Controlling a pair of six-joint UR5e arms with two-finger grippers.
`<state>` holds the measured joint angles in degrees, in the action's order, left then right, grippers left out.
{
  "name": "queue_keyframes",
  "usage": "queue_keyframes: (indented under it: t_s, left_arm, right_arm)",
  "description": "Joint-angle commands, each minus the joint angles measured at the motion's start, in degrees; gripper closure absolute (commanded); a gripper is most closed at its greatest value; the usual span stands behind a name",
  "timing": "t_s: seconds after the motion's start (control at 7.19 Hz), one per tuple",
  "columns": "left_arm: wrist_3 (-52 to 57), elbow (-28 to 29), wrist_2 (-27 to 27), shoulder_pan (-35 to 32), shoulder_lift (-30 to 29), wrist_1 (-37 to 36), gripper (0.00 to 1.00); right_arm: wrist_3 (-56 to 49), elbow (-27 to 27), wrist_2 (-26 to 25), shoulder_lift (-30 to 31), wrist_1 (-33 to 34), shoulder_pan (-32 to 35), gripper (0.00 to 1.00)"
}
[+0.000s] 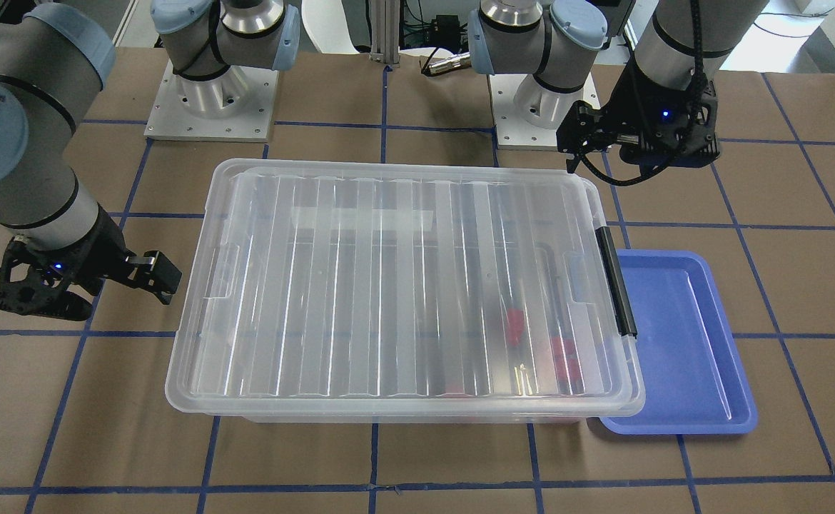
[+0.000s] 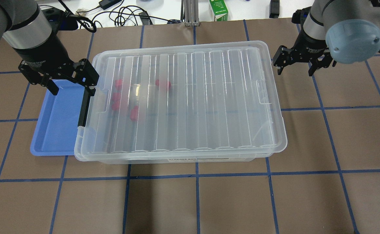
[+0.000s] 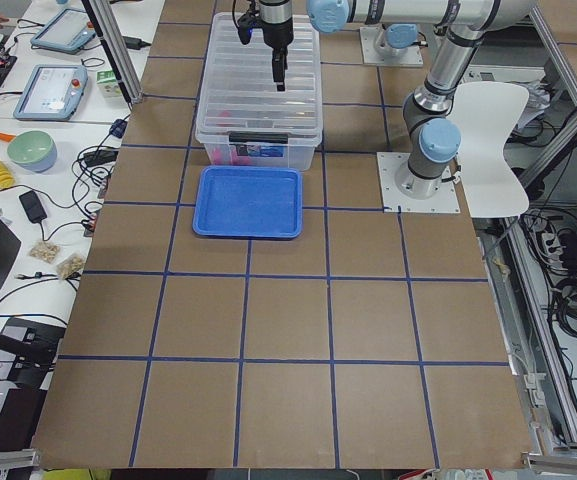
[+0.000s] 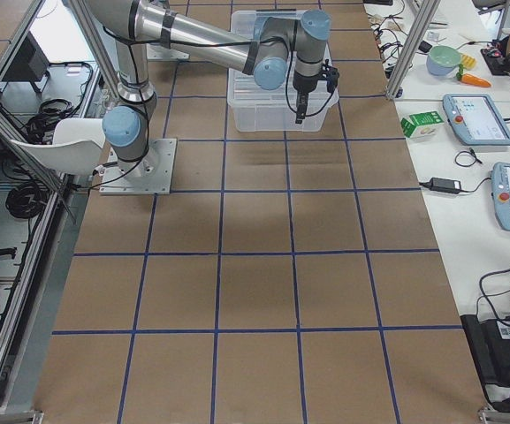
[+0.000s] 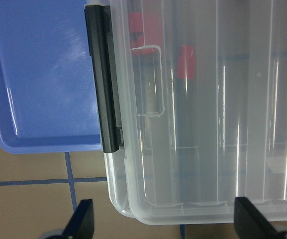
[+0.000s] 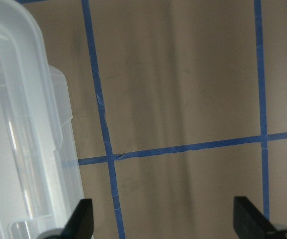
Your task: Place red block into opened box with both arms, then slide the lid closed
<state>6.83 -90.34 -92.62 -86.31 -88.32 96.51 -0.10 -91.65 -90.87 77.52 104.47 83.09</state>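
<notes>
I see my left pincer (image 2: 71,85) spread wide and empty above the black latch (image 2: 83,109) of the box (image 2: 209,159), by the blue tray (image 2: 57,130). My right pincer (image 2: 295,70) gapes empty over the table (image 2: 242,201) off the opposite end. The lid (image 2: 193,97) covers the box; red blocks (image 2: 133,113) lie inside near the latch.

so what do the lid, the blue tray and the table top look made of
Lid: translucent plastic, glossy; red blocks show blurred through it, glare runs along its ribs. Blue tray: opaque moulded plastic, shiny, with highlights. Table top: matte brown sheet, perhaps paper or board.
</notes>
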Motion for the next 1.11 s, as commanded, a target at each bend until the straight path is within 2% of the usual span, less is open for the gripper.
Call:
queue_keyframes:
  t_s: [0.0, 0.14, 0.28, 0.42, 0.83, 0.97]
  left_arm:
    - [0.03, -0.02, -0.28, 0.09, -0.01, 0.0, 0.0]
    - [0.11, -0.02, -0.02, 0.0, -0.01, 0.0, 0.0]
    - [0.12, -0.02, -0.02, 0.18, -0.01, 0.0, 0.0]
    - [0.12, -0.02, -0.11, 0.18, -0.01, 0.0, 0.0]
    - [-0.06, -0.02, 0.24, 0.09, -0.1, 0.0, 0.0]
    - [-0.5, 0.07, 0.51, 0.09, -0.27, -0.09, 0.0]
  right_arm:
    - [-0.07, 7.93, -0.18, 1.66, -10.35, 0.05, 0.0]
    - [0.01, 11.98, 0.08, 2.8, -16.6, 0.23, 0.0]
    - [0.19, 12.98, 0.52, 5.34, -19.36, 0.49, 0.0]
    - [0.54, 12.47, 0.61, 7.63, -20.0, 0.93, 0.0]
    - [5.01, 10.97, 0.69, 6.87, -18.95, 10.14, 0.0]
    - [5.02, 10.97, 0.87, 6.77, -18.6, 10.25, 0.0]
